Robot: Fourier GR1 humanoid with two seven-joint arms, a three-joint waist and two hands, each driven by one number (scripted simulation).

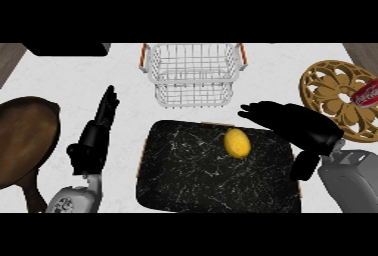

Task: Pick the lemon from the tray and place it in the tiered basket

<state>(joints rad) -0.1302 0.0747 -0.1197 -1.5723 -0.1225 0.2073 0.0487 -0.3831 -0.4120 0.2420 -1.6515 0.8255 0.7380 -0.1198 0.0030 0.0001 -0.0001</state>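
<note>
A yellow lemon (pixel 237 143) lies on the black marbled tray (pixel 192 175), toward its upper right part. My right hand (pixel 295 125) hovers just right of the lemon over the tray's upper right corner, fingers stretched out toward the left, holding nothing. The white wire tiered basket (pixel 193 74) stands behind the tray at the top middle. My left hand (pixel 100 125) rests left of the tray, fingers straight and pointing up.
A dark brown wooden pan (pixel 22 140) sits at the left edge. A golden openwork trivet (pixel 336 97) with a red soda can (pixel 366 94) on it lies at the right. A dark object (pixel 66 48) sits at the top left.
</note>
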